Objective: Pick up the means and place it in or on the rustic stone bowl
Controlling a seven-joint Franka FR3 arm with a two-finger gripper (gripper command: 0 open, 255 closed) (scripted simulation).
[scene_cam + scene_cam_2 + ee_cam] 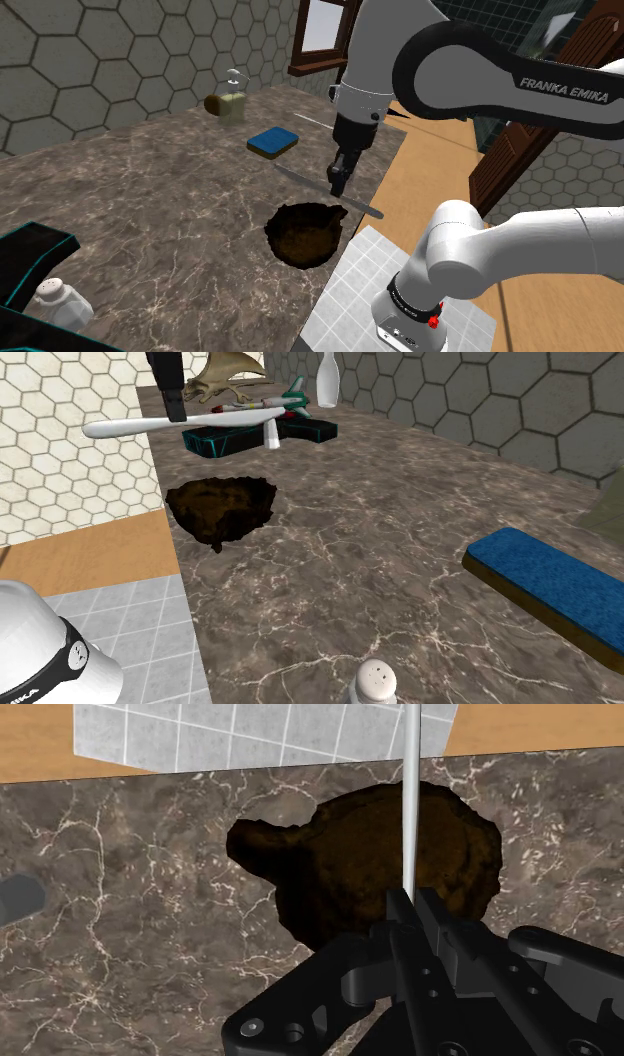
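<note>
Centre-frame in the shoulder view, the black gripper [338,183] pinches a long pale utensil [300,178] near its middle, just above the dark brown bowl [305,238]. The risk: the utensil outspans the bowl and, released off-centre, could tip onto the marble countertop [150,200].

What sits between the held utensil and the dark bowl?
Nothing. The utensil, clasped in the end effector, hangs over the bowl with only air between them; the wrist and second exterior views show it.
</note>
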